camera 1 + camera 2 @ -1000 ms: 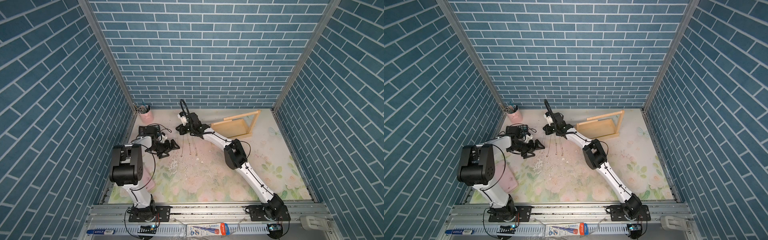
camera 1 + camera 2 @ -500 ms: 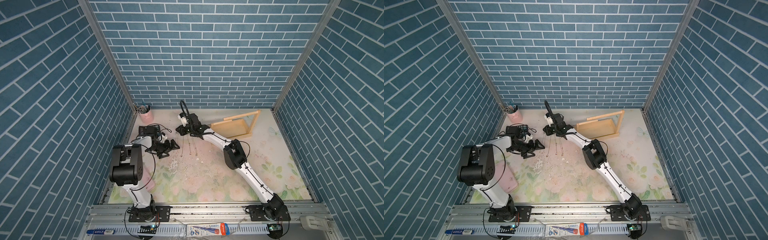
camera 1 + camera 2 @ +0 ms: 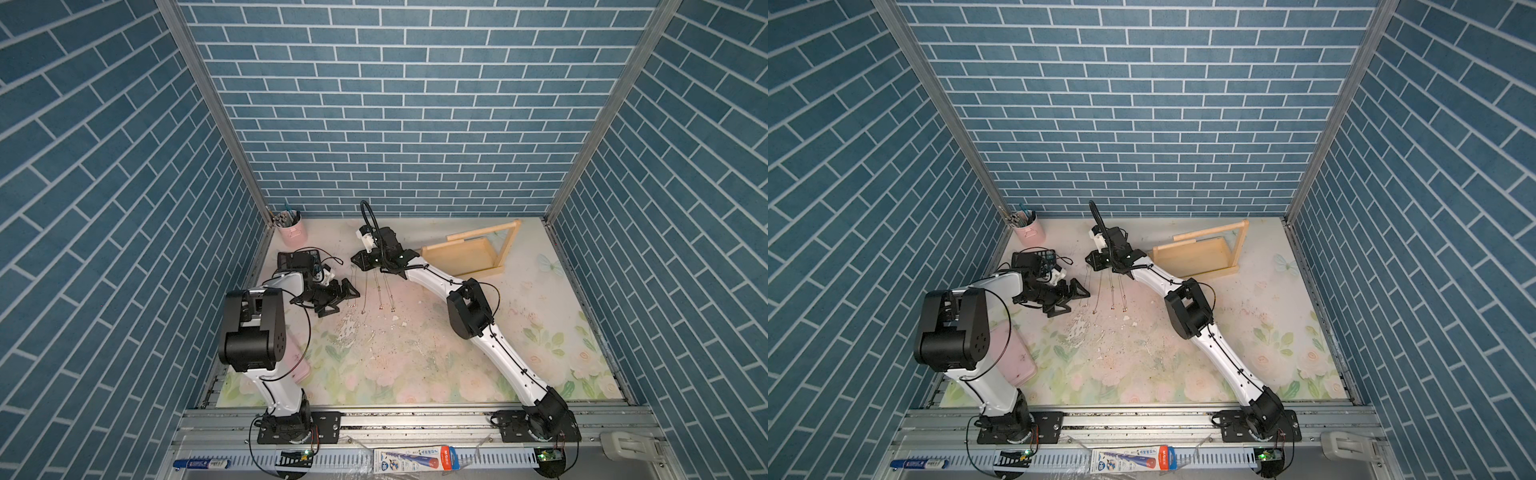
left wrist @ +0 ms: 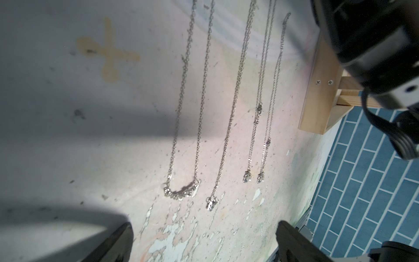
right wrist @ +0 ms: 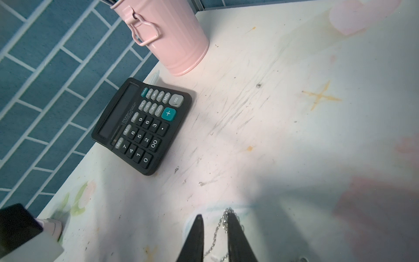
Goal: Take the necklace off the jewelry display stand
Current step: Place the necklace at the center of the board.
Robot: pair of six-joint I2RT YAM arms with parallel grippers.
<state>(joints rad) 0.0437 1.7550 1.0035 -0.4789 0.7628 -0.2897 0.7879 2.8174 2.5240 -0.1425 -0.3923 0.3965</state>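
The right gripper (image 5: 215,216) had its black tapered jaws narrowly apart, with a fine silver-link necklace (image 5: 217,230) lying loose between them on the scuffed floral table (image 3: 415,365). The left gripper (image 4: 204,226) gaped wide nearby. The pale wooden jewelry display stand (image 3: 461,259) sat far right.

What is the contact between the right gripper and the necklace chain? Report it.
Touching. The right wrist view shows the necklace chain looped over one fingertip of the right gripper, running down between its parted fingers.
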